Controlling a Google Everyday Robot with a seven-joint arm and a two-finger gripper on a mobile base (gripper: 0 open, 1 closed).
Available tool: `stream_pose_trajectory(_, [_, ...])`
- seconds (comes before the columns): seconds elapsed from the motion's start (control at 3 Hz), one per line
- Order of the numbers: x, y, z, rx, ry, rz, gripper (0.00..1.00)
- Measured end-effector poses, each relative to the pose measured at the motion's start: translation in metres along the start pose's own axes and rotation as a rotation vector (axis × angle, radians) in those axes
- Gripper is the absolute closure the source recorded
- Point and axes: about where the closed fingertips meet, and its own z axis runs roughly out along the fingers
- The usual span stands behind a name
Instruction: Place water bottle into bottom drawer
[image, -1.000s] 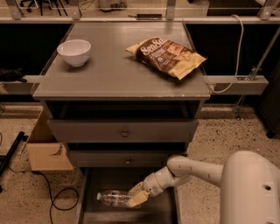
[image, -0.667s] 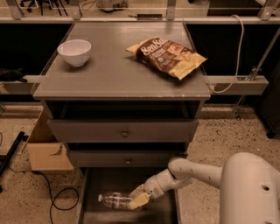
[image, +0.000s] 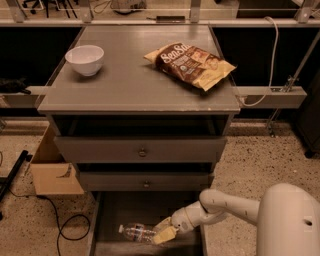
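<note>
Clear water bottle (image: 136, 232), gripper (image: 163, 234) lower (bottom drawer (image: 131, 209))

The bottom drawer (image: 130, 207) is pulled out and open from above. Its floor is free along the back and the left side. The water bottle (image: 136, 232) lies on its side near the front. The end effector (image: 164, 234) is at its right end, and the arm (image: 225, 205) crosses the drawer's right rim, blocking that corner. The middle drawer (image: 145, 181) overhangs the rear. On the worktop (image: 130, 90), a bowl (image: 85, 59) and a chip bag (image: 190, 64) flank an open middle strip.
</note>
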Motion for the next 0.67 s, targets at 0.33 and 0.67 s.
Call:
stream_pose_trajectory(0.33, [0.0024, -0.0003, -0.0001, 0.000, -0.005, 0.005, 1.00])
stream_pose_trajectory(0.67, [-0.0023, -0.0014, 0.0078, -0.011, -0.019, 0.020, 1.00])
